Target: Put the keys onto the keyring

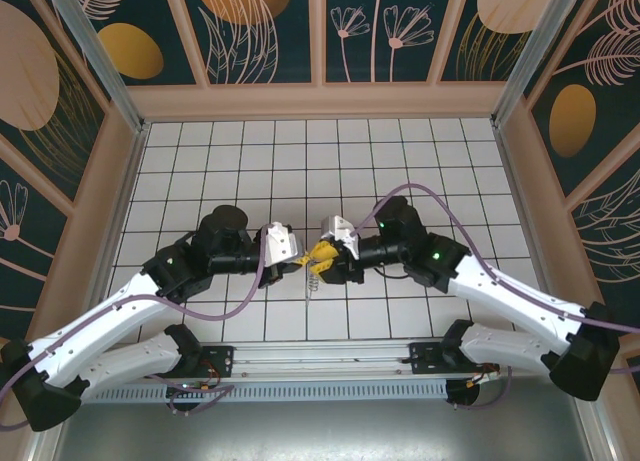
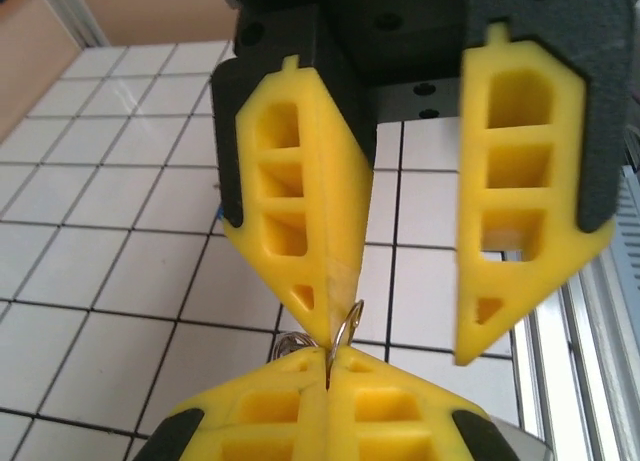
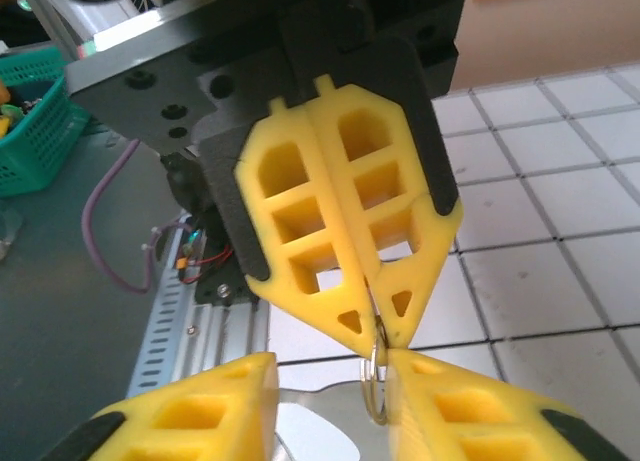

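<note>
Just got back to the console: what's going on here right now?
The two arms meet tip to tip above the tiled table. The left claw is shut on the keyring, pinching its thin metal ring. The right claw faces it, jaws apart, with the ring just inside the gap. Whether anything is threaded on it yet, I can't tell.

We've got our left gripper (image 2: 327, 359) clamped on a thin metal ring (image 2: 347, 326); level with that ring, the right gripper (image 2: 398, 336) hangs, jaws apart.
</note>
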